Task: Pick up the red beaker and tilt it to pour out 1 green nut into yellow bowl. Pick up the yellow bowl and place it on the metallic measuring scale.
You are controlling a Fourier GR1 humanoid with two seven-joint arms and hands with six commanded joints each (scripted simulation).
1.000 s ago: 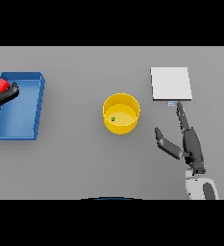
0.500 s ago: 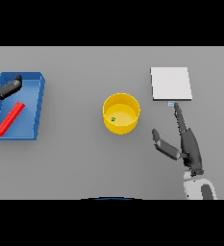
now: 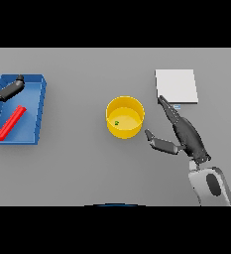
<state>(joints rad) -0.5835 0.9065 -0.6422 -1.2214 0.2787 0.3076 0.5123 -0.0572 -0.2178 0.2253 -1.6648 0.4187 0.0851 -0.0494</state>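
Beaker (image 3: 11, 122) flat in tray (image 3: 31, 133), diagonal

Right hand (image 3: 186, 135), fingers (image 3: 167, 110) straight, just beside yellow bowl (image 3: 125, 116) holding green nut (image 3: 117, 123).

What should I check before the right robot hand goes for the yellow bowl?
1. Nut in bowl: ok. One green nut lies inside the yellow bowl.
2. Beaker put away: ok. The red beaker lies on its side in the blue tray; the left robot hand is open above it, holding nothing.
3. Right robot hand ready: ok. Open, fingers straight, thumb pointing at the bowl, not touching it.
4. Bowl upright: ok.
5. Metallic measuring scale free: ok on top. The fingertips lie close to its near edge; contact cannot tell.
6. Hand height over the table: cannot tell from this single view.
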